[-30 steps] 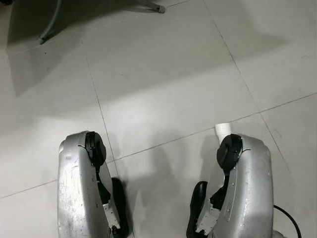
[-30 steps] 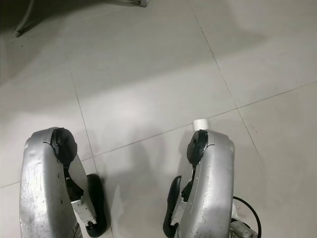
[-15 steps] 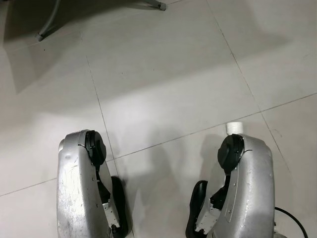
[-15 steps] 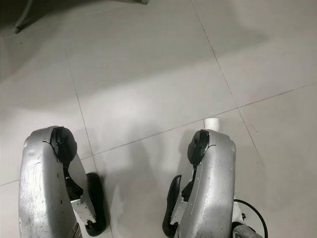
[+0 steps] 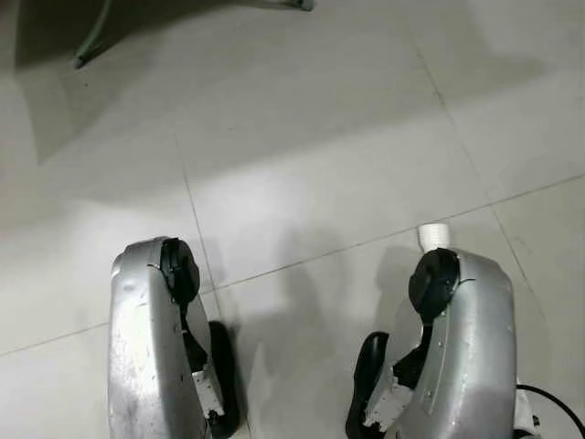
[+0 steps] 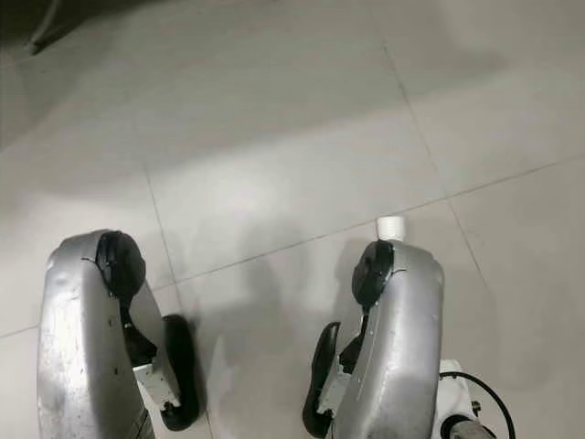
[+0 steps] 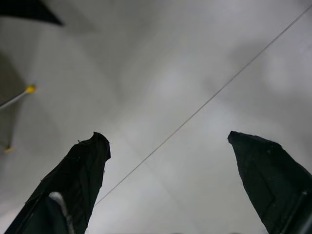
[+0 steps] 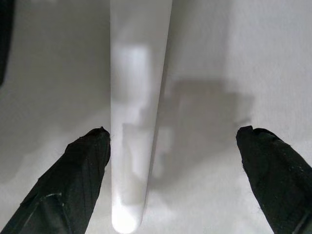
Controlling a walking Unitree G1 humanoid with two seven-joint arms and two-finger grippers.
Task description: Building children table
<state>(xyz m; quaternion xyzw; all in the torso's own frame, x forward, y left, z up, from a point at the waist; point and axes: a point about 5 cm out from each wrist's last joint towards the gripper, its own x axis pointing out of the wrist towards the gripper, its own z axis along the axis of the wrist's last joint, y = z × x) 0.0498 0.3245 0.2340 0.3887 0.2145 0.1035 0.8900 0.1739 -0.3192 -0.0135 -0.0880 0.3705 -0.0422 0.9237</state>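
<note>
Since 1 s ago the whole head view has shifted a bit, so the camera moved. The white tube end also sits further right against the right arm: it was at the arm's upper-left edge, now it pokes out just above the arm's top, centre. Both arms stay low in the frame.

Upper left of the frame: a thin grey-green leg (image 5: 90, 44) of some furniture crosses a dark shadow on the floor (image 5: 311, 155), pale grey tiles w/ thin grout lines.

Lower left: left arm, silver shell w/ black round joint, hangs over the tiles. Left gripper (image 7: 170, 185) in the wrist view: fingers (image 7: 73, 180) spread wide apart, nothing between them, just tile and one grout line. A thin rod w/ a yellow tip (image 7: 30, 88) shows at the far edge of that view; can't tell what it belongs to.

Lower right: right arm, same silver shell. The white tube (image 5: 434, 237) peeks out just above it, lying flat on the floor, close to a grout line. In the right wrist view the white tube (image 8: 136, 117) runs long and smooth between the fingers (image 8: 73, 180), nearer one finger and almost touching it, well apart from the other. Right gripper (image 8: 173, 185) is open, not clamped on the tube. Tube's rounded end is near the fingertips, floor behind it.

Bottom right corner: a black cable (image 5: 553, 398) loops on the tiles beside a white part, too cut off to ID.
</note>
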